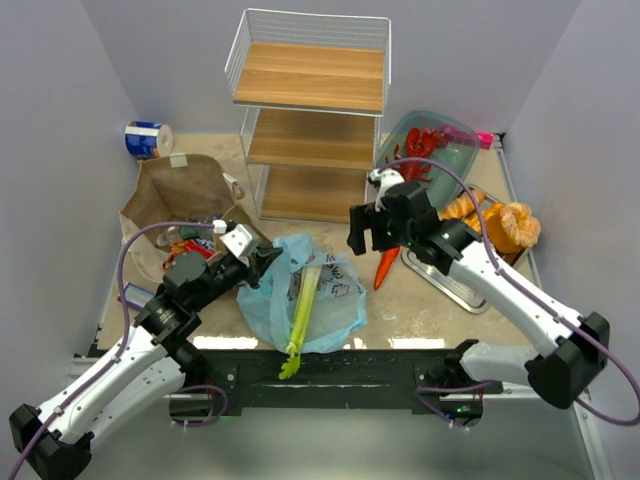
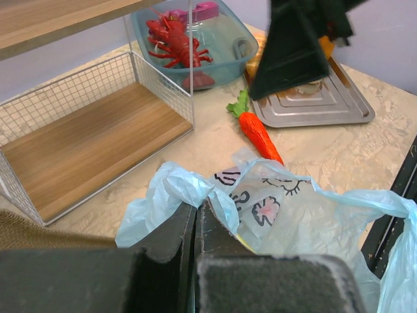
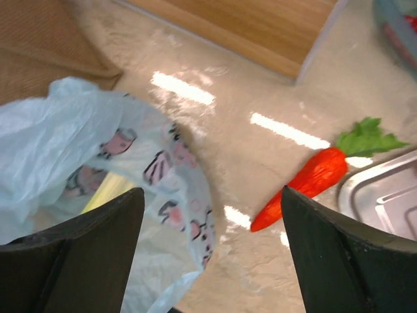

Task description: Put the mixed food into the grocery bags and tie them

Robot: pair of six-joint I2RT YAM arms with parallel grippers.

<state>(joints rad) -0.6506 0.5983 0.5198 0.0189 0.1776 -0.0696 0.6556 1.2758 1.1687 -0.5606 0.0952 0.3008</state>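
Observation:
The light-blue plastic bag (image 1: 325, 300) lies open on the table front centre, with the green-white leek (image 1: 302, 312) in it and poking out over the front edge. My left gripper (image 1: 268, 258) is shut on the bag's left rim, and the left wrist view shows the gripper (image 2: 195, 210) pinching the bunched blue plastic (image 2: 182, 186). My right gripper (image 1: 370, 240) is open and empty, hovering above the bag's right rim (image 3: 163, 176) and beside an orange carrot (image 1: 386, 268). The brown paper bag (image 1: 180, 190) lies at the left with a can and packets (image 1: 195, 245) in its mouth. The red lobster (image 1: 425, 145) sits in the teal dish. Breads (image 1: 495, 222) lie at the right.
A wire rack with wooden shelves (image 1: 310, 120) stands at the back centre. A metal tray (image 1: 450, 275) lies under my right arm. The teal dish (image 1: 462, 160) is at the back right. A blue-and-white roll (image 1: 148, 138) sits in the back left corner.

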